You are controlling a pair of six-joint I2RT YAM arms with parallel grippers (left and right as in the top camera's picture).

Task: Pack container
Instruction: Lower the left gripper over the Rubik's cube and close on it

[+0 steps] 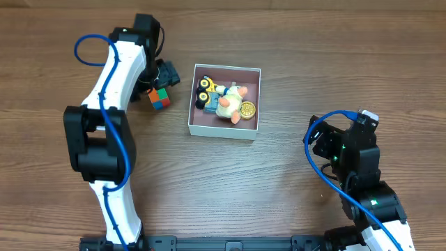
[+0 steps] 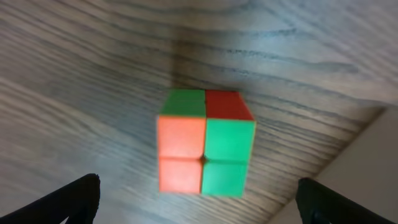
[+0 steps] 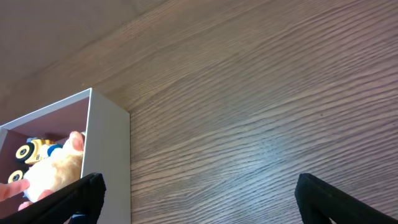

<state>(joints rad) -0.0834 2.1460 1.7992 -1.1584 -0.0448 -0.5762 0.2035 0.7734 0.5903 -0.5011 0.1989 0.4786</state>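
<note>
Here, the packing is partly done: the container (image 1: 221, 130) is sitting near the middle of the table (image 1: 293, 56), already holding a yellow toy truck (image 1: 205, 90), a plush duck (image 1: 226, 103) and an orange disc (image 1: 248, 109), while a colour cube (image 1: 159, 98) is lying on the wood just left of the box, apart from its wall. The step in hand appears to be the pickup of that cube. The left gripper (image 2: 202, 202) is hanging directly above it with its jaws spread wide, one fingertip showing at each lower corner of the wrist view, the cube between them and neither finger touching it; nothing is being held. The next move is probably calling for a straight descent until the fingers are flanking two opposite faces, then a closing, a lift and a short carry right over the rim. The right gripper (image 3: 199, 202) is idling at the near right, likewise wide open and empty, facing the container's right wall.
</note>
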